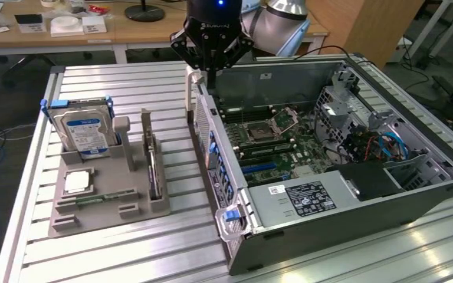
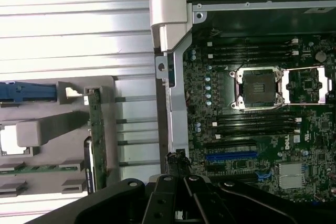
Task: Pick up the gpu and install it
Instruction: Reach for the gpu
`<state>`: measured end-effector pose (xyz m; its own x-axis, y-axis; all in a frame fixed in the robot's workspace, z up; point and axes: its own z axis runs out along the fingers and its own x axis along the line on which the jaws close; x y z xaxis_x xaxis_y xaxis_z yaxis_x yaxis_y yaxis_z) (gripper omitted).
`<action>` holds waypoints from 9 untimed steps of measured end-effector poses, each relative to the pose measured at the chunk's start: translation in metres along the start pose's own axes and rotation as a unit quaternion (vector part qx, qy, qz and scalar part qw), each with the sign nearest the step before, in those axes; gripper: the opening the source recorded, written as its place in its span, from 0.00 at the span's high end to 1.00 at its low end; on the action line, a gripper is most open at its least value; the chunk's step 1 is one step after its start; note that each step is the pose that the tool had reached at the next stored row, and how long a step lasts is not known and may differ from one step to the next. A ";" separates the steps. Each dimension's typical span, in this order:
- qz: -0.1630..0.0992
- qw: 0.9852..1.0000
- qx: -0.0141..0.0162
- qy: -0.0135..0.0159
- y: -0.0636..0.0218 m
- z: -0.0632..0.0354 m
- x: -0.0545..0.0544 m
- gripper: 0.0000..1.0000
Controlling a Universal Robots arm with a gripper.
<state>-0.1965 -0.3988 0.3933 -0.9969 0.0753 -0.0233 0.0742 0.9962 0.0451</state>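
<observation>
Your pincer (image 1: 208,72) hangs clenched (and empty) over the case (image 1: 344,212) rim. The gpu (image 1: 154,168) stands in its holder (image 1: 92,218) at the exterior view's eight o'clock, and descending clenched would likely hit the case rim.

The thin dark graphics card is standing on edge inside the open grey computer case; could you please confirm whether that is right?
Not quite. The exterior view shows the thin dark graphics card standing on edge in the grey slotted holder, outside the open grey computer case, not inside it.
</observation>
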 end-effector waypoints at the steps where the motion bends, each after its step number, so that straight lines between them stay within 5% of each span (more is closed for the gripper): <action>1: 0.000 1.000 0.000 0.000 -0.0001 0.0000 0.001 0.89; 9: 0.000 1.000 0.000 0.000 -0.0006 -0.0002 0.008 0.89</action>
<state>-0.2042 -0.3988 0.3933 -0.9969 0.0753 -0.0233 0.0742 0.9962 0.0451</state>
